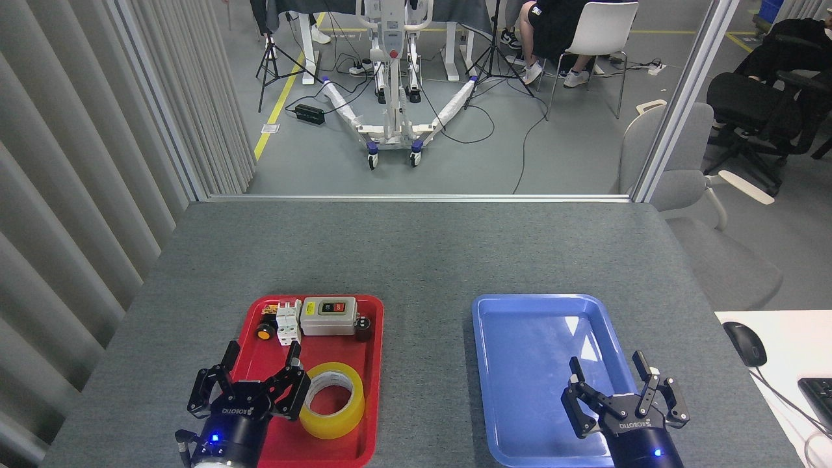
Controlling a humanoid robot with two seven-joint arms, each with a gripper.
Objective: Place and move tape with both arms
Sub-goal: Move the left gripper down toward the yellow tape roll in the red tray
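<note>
Head view: the pick-up step was in hand, judging by the layout. The left gripper (260, 365) hovered high at lower left of the frame over the red tray (374, 390), fingers spread apart, holding nothing. The tape (332, 400) lay flat in the tray's lower right part, just beside the gripper's right finger in the view; whether they touched, could not tell. The right gripper (610, 372) sat at lower right over the right edge of the blue tray (484, 364), fingers also apart and holding nothing.

Next move likely called for shifting the left gripper rightward and down onto the roll and closing across its wall, then carrying it toward the blue tray or a handover to the right arm.

Counts: two grippers, two trays, one tape roll. In the red tray's upper part: one yellow-capped push button (264, 331), one white breaker (288, 322), one grey switch box (329, 316), one small dark cylinder (363, 327). Blue tray held no objects.
</note>
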